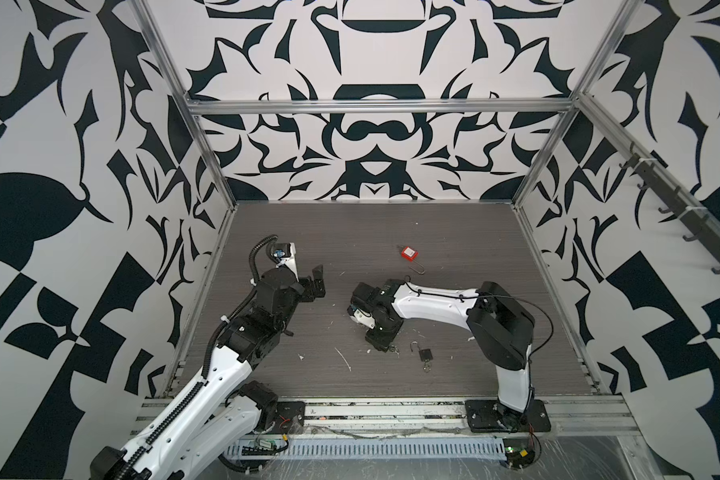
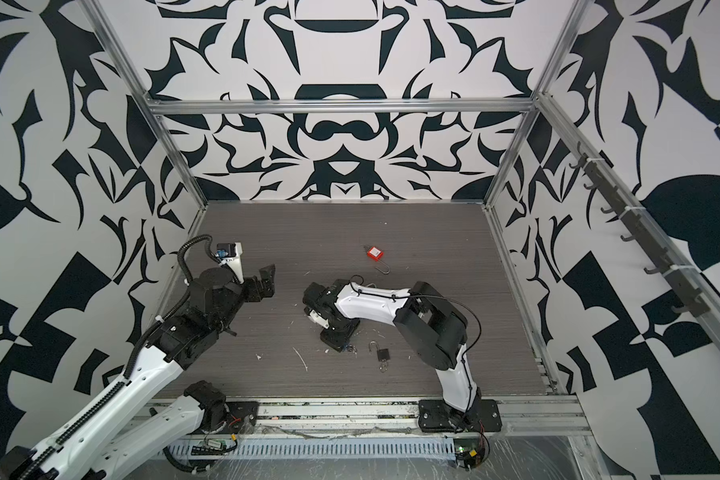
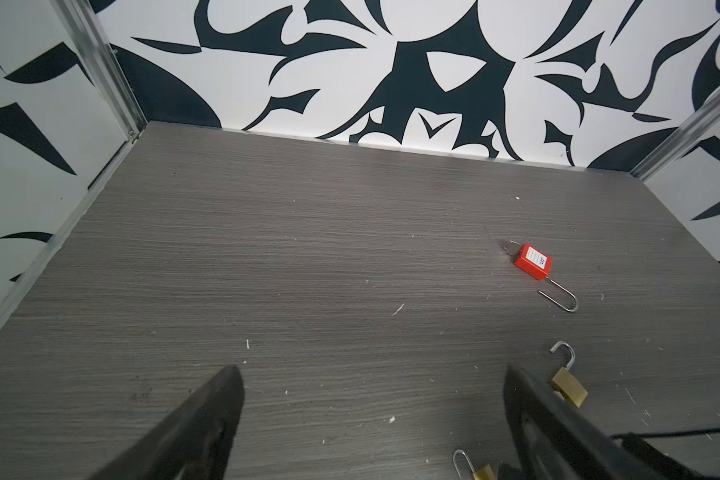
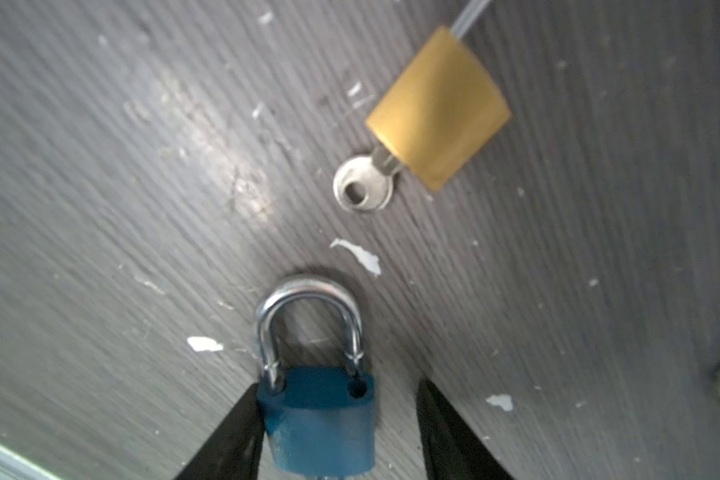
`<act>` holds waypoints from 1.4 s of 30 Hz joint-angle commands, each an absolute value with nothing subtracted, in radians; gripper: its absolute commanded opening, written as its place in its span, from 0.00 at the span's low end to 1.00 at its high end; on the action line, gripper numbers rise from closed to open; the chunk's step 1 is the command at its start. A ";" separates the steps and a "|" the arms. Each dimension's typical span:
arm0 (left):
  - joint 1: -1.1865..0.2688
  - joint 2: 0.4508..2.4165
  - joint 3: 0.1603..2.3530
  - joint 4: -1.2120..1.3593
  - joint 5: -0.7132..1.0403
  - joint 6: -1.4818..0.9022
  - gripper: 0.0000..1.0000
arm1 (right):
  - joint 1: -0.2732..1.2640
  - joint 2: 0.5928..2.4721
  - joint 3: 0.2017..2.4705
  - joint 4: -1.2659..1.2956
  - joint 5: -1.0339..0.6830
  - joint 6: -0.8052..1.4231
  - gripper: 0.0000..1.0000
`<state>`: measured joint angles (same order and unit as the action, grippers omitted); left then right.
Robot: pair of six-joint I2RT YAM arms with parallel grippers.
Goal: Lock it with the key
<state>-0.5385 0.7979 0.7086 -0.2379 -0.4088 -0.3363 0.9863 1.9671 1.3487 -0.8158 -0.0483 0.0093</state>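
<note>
Grey worktop (image 3: 267,249) is scratched and flecked. Left gripper (image 3: 371,370) hangs wide open. Right gripper (image 4: 337,386) stands open around the blue padlock (image 4: 321,415); the key (image 4: 364,187) sits in the brass padlock (image 4: 439,108) nearby.

Far table (image 1: 350,224) open, red padlock (image 1: 409,252) mid-table

Bright, even light, soft shadows. Top views warp at edges. Right wrist view blurry w/ glare patch on table (image 4: 221,166).
</note>
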 commanded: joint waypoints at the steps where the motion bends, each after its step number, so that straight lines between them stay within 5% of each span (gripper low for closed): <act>1: -0.528 0.787 0.691 -0.241 -0.425 -0.358 0.99 | 0.992 1.970 1.380 -0.856 -0.051 0.032 0.51; 6: -0.524 0.809 0.691 -0.209 -0.419 -0.357 0.99 | 0.987 1.950 1.392 -0.858 -0.058 0.102 0.37; 12: -0.523 0.863 0.723 -0.190 -0.408 -0.355 0.99 | 0.873 1.862 1.445 -0.824 -0.138 0.288 0.34; 22: -0.523 0.925 0.793 -0.218 -0.440 -0.334 0.99 | 0.714 1.955 1.678 -0.797 -0.089 0.568 0.37; 36: -0.522 0.908 0.801 -0.254 -0.433 -0.260 0.99 | 0.701 2.239 1.888 -0.781 0.020 0.713 0.38; 42: -0.523 0.921 0.814 -0.271 -0.413 -0.247 0.99 | 0.707 2.268 1.905 -0.765 0.008 0.742 0.56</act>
<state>-0.5266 0.9215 0.7742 -0.2424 -0.4221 -0.2569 0.7017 2.2795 1.8675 -0.7692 -0.0105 0.7086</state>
